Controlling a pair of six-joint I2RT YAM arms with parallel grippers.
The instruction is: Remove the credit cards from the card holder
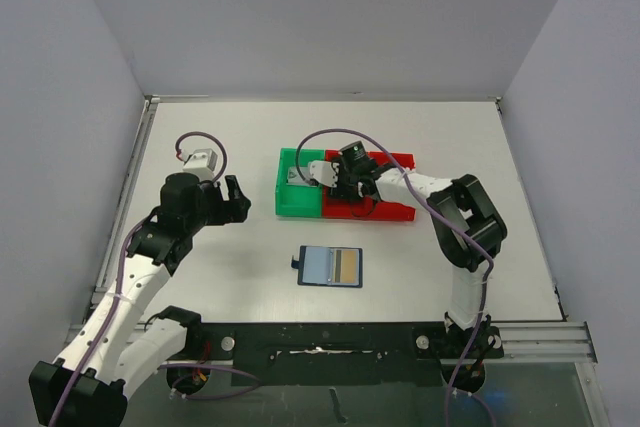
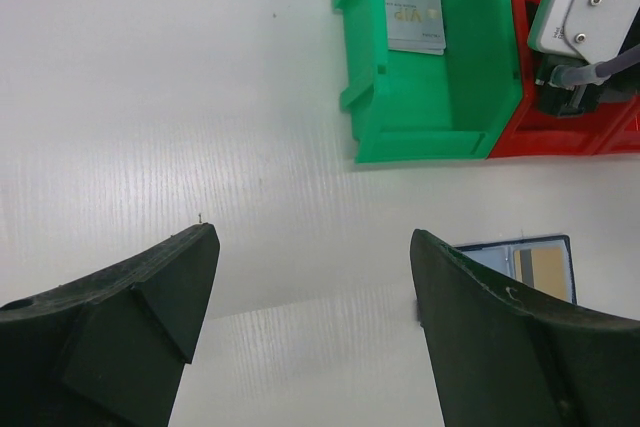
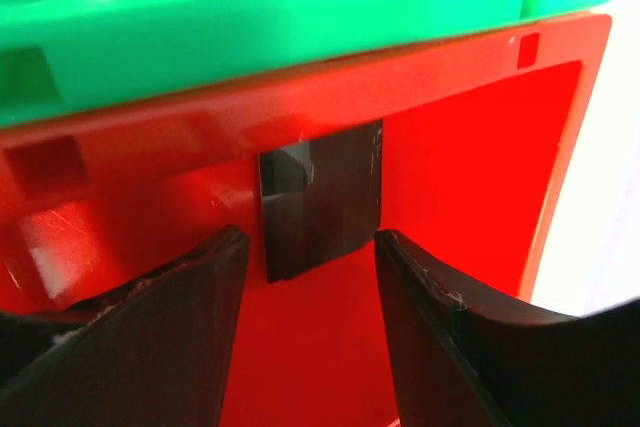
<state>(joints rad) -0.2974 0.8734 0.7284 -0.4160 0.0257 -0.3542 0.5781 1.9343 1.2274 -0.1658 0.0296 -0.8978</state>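
The card holder (image 1: 320, 267) lies open on the table in front of the trays, a gold-orange card (image 1: 347, 267) still in its right pocket. In the left wrist view the card holder (image 2: 500, 257) and its gold-orange card (image 2: 548, 272) peek past my right finger. A silver-grey card (image 2: 413, 17) lies in the green tray (image 2: 420, 112). A black card (image 3: 320, 197) leans against the wall of the red tray (image 3: 480, 147), free between my fingers. My right gripper (image 3: 310, 242) is open down inside that tray (image 1: 395, 212). My left gripper (image 2: 310, 237) hovers open over bare table, left of the trays.
The green tray (image 1: 290, 197) and red tray stand side by side mid-table. A small grey camera with a looped cable (image 1: 200, 159) sits on my left wrist. Pale walls close in the table on three sides.
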